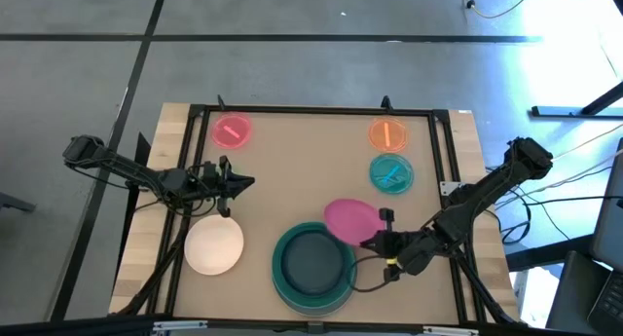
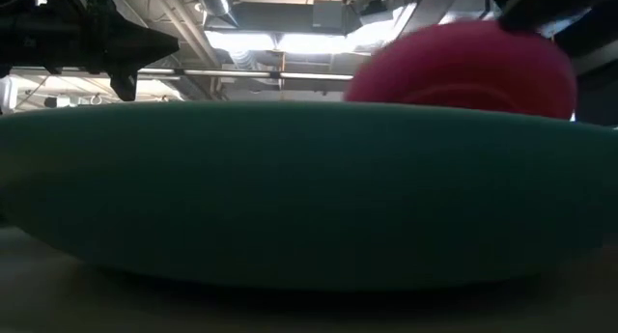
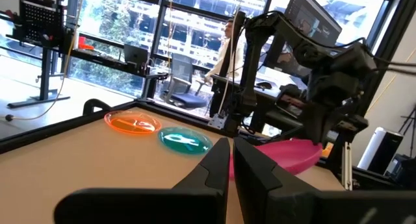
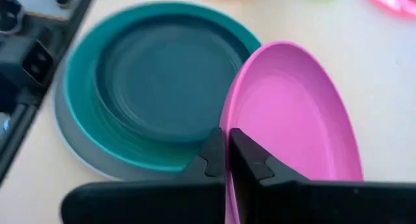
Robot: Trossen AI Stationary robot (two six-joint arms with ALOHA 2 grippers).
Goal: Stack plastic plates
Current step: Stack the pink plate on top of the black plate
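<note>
A stack of a grey plate (image 1: 292, 295), a teal plate (image 1: 284, 268) and a dark navy plate (image 1: 313, 261) sits near the table's front edge. My right gripper (image 1: 375, 241) is shut on a magenta plate (image 1: 348, 219) just to the stack's far right. A cream-white plate (image 1: 214, 246) lies flat at the front left. My left gripper (image 1: 243, 185) hovers shut and empty above the table, beyond the cream plate. Small translucent pink (image 1: 231, 131), orange (image 1: 387, 134) and blue-green (image 1: 391, 173) plates lie flat at the back. My right gripper pinches the magenta plate's rim (image 4: 229, 120) on the side nearest the arm, one finger on the inner face and one on the outer. The fingers come slanting down from the table's right. The plate is tilted beside the stack's rim (image 4: 195, 160); whether it touches the table I cannot tell.
A black frame (image 1: 311, 110) runs around the work area. The right arm (image 1: 487, 190) reaches in from the right edge. There is bare table in the middle (image 1: 302, 170). A person (image 3: 227, 49) stands in the room beyond the table.
</note>
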